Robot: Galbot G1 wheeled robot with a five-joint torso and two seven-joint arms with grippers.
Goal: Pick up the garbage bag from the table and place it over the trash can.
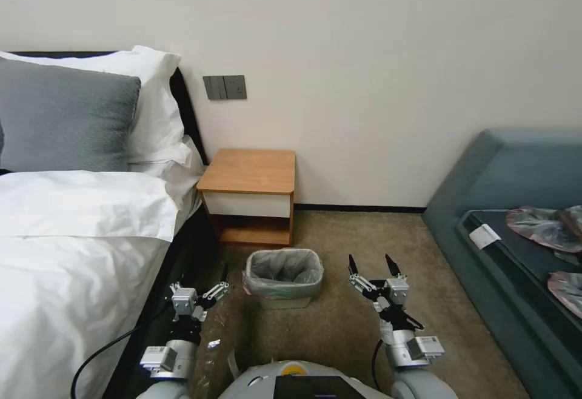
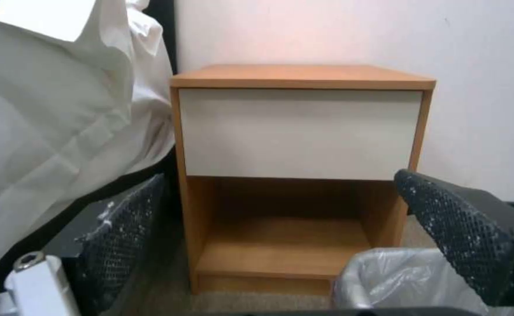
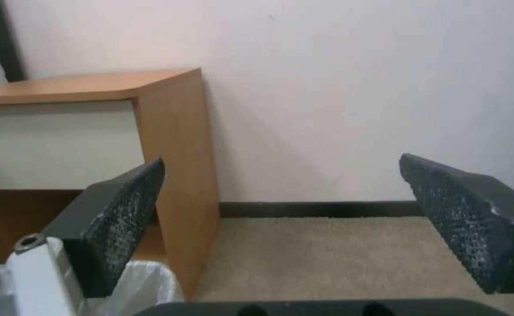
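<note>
Hovering low beside the bed [image 1: 73,278], the left gripper [image 1: 209,293] has its fingers spread wide with nothing between them. Just to its right, the garbage bag [image 1: 285,273] lines the trash can [image 1: 284,302], pink rim folded over the edge, on the carpet before the bare nightstand [image 1: 251,171]. Right of the can, the right gripper [image 1: 371,265] hangs equally wide and empty, clear of the bag.
</note>
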